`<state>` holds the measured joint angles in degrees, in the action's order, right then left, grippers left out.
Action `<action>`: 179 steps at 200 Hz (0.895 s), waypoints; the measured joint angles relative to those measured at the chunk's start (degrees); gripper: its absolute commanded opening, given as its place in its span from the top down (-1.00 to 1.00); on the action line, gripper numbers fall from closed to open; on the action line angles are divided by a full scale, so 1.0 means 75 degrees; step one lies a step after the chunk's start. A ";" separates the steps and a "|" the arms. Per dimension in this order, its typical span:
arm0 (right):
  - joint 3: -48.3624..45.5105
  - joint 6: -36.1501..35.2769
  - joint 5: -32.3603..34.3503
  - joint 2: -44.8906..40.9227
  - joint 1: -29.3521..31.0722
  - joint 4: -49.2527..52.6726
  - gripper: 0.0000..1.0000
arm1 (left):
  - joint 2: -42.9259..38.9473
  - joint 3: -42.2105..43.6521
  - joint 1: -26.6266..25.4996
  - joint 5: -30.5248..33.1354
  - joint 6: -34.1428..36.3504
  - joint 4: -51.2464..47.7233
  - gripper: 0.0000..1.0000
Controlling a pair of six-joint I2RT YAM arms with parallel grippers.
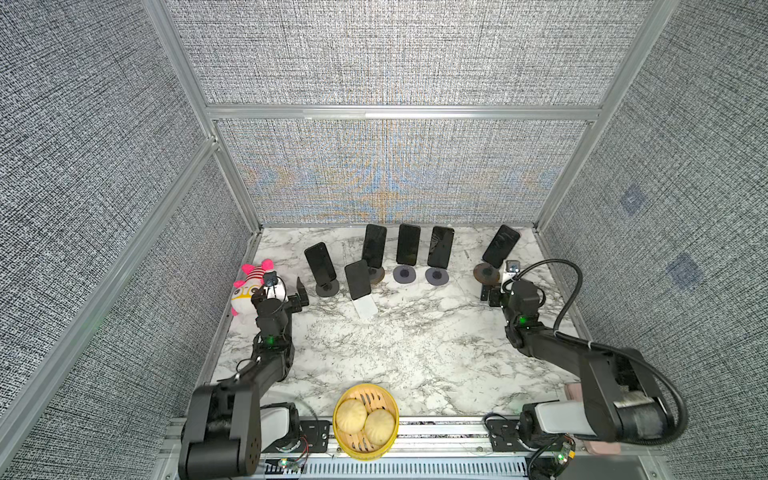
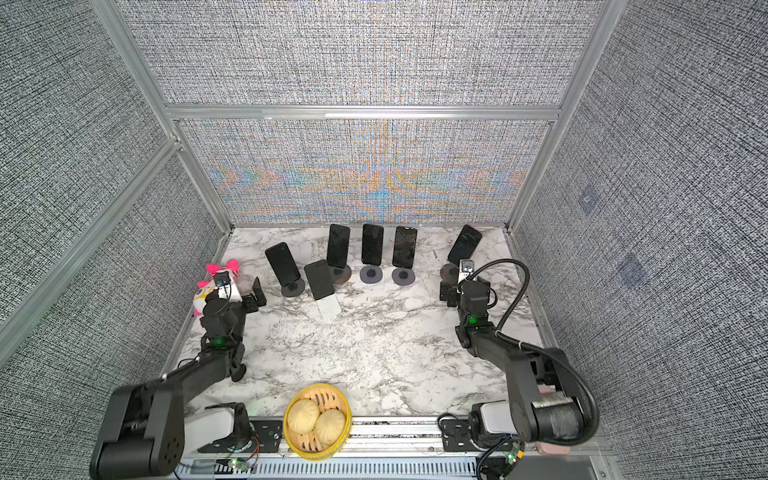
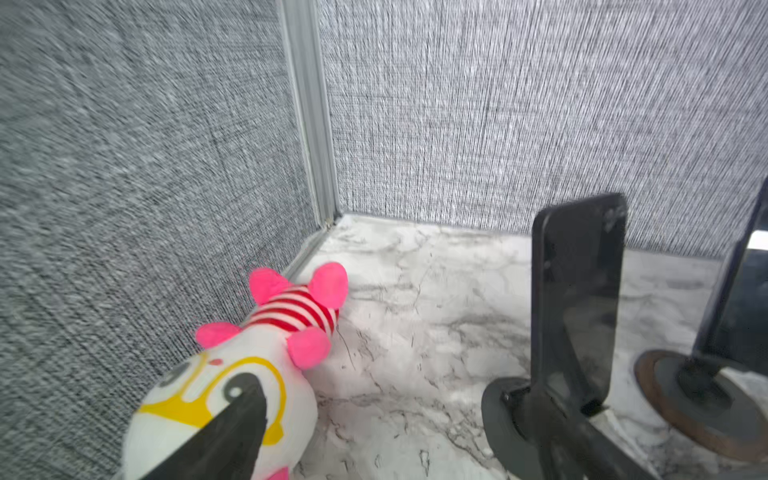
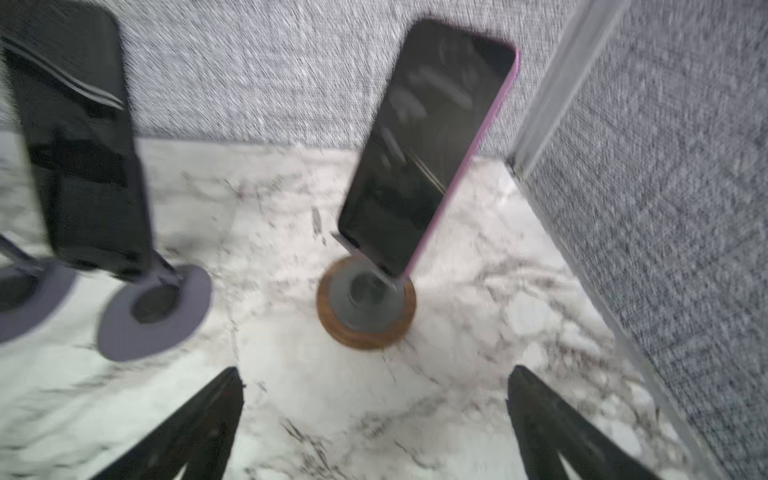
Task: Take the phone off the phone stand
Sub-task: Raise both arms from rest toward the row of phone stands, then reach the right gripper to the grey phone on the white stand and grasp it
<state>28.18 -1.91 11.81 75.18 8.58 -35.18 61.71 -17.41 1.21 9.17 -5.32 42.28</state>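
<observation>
Two grippers, both spread wide, empty. My left gripper (image 3: 395,399) close by plush toy (image 3: 257,353), contact unclear. My right gripper (image 4: 374,372) faces pink-edged phone (image 4: 424,145), seated tilted on wood-ringed stand (image 4: 361,338), far right corner. Risk: off-centre pinch tips stand into neighbour; left swing drags plush toy. Count: two buns (image 1: 351,415), one steamer (image 1: 365,455), one plush toy, six phones (image 1: 408,244), six stands (image 1: 404,274).

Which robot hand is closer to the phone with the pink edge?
Right. The right gripper is just in front of the pink-edged phone; the left gripper is far across the table, beside the plush toy.
</observation>
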 measured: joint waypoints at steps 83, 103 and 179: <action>0.2812 0.0597 0.0568 0.0111 0.3879 0.3917 -0.98 | -0.2069 -0.4179 -0.0140 -0.0117 -0.1970 -0.7192 -0.94; 0.3523 0.0641 0.0560 0.0976 0.4739 0.4080 -0.98 | -0.1667 -0.4980 -0.0143 -0.0484 -0.1769 -0.8151 -0.96; 0.4876 0.1026 0.0242 0.3316 0.5995 0.2868 -0.98 | -0.0233 -0.5243 0.0119 -0.1877 -0.1239 -0.8763 -0.96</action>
<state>64.75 5.78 13.63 100.05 53.54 -13.67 59.96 -56.73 2.11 -4.91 -14.61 -23.44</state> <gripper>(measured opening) 0.989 0.984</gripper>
